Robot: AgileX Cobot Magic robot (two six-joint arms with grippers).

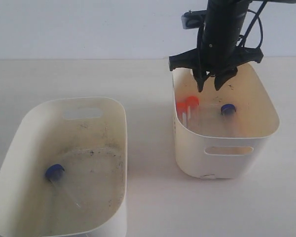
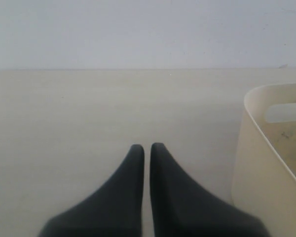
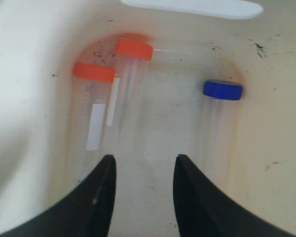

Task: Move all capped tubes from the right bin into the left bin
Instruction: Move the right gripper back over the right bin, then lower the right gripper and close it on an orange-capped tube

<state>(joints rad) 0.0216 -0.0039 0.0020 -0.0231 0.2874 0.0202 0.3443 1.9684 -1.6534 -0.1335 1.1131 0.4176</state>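
The right bin (image 1: 222, 163) holds three capped tubes: two with orange-red caps (image 1: 187, 104) side by side and one with a blue cap (image 1: 228, 109). In the right wrist view they show as an orange-capped tube (image 3: 93, 71) with a white label, a second orange-capped tube (image 3: 133, 49) and the blue-capped tube (image 3: 223, 89). My right gripper (image 1: 211, 84) (image 3: 144, 163) hangs open over that bin, above the tubes, with nothing between its fingers. The left bin (image 1: 19, 143), dirt-speckled, holds one blue-capped tube (image 1: 55, 172). My left gripper (image 2: 147, 147) is shut and empty over bare table, beside the left bin's wall (image 2: 256, 168).
Both bins stand on a cream tabletop (image 1: 148, 79) with a pale wall behind. A gap of bare table lies between the bins. The left arm does not show in the exterior view.
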